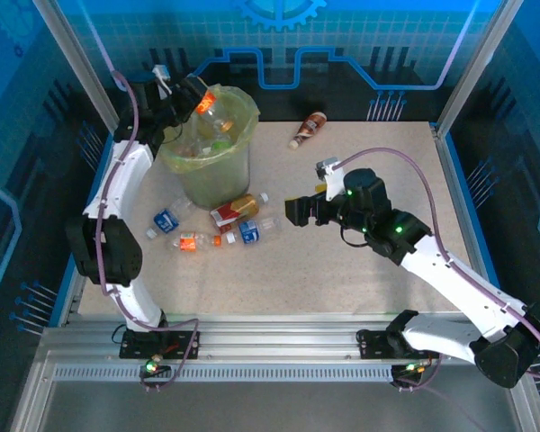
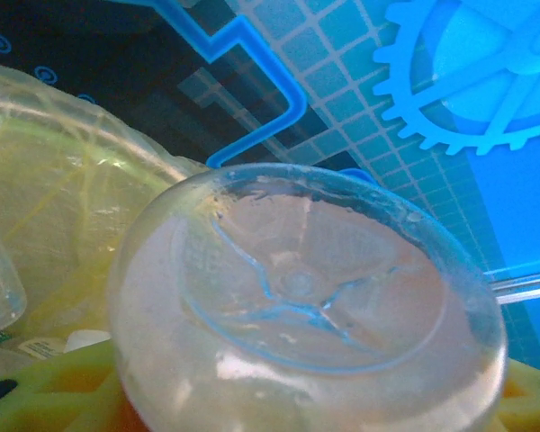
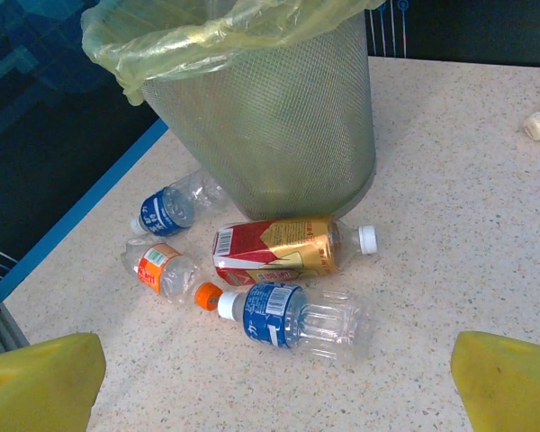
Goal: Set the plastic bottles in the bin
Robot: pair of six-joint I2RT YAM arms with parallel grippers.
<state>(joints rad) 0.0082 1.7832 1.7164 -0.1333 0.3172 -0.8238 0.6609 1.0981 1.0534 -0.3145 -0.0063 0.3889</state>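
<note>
Left gripper point(image 1: 196, 97), clenched on an orange-labelled bottle point(image 1: 218, 112) tilted over the bin point(image 1: 218, 180), looks ready for the drop and need only let go, while the right gripper point(image 1: 295, 211), released and empty, hovers by loose bottles point(image 1: 235, 211) beside the bin.

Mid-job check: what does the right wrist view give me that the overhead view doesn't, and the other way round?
Right wrist: the bin's mesh wall, and label detail on the red-gold bottle. Overhead: the left tool gripping a bottle above the bin, bottles inside it, and the brown bottle in full at the far side. Shared: the bin, the red-gold bottle, the orange-label bottle and two blue-label bottles lying beside it.
</note>
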